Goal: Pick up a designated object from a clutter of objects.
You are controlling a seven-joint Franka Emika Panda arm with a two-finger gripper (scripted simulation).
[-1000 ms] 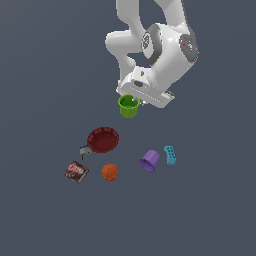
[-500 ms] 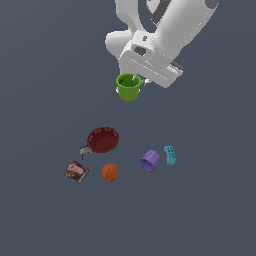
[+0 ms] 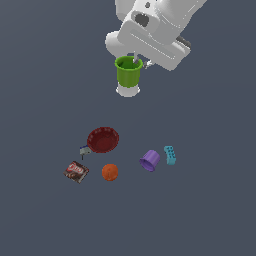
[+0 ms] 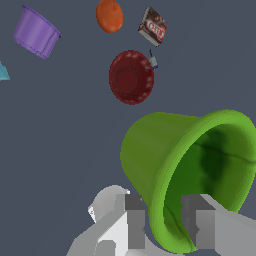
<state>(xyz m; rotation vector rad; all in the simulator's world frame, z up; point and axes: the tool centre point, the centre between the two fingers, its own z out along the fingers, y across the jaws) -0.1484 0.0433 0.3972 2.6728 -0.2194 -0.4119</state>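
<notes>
Right up close in the wrist view, the gripper [image 4: 162,222] has its two grey fingers [image 4: 134,220] pinching the rim wall of the green cup [image 4: 170,160], one finger outside, one inside the mouth. The cup is bright green, round, tapering from a wide lipped rim to a narrower base, its inside darker with a faint crease line. In the exterior view the cup [image 3: 128,73] hangs upright under the white arm, clear of the floor and well above the red bowl [image 3: 103,139].

Down on the grey floor, take the red bowl as the landmark: ribbed, open side up. A small grey-blue piece [image 3: 84,150] sits just beside its rim on the exterior view's left, possibly touching, hard to tell at this size. The brown-red packet [image 3: 76,171] lies beyond that piece, and the orange ball [image 3: 110,172] is near the bowl's lower edge. The purple cup [image 3: 150,160] lies tipped on its side to the bowl's right in the exterior view, and the teal holed block [image 3: 170,155] is just beside the purple cup, farther from the bowl.
</notes>
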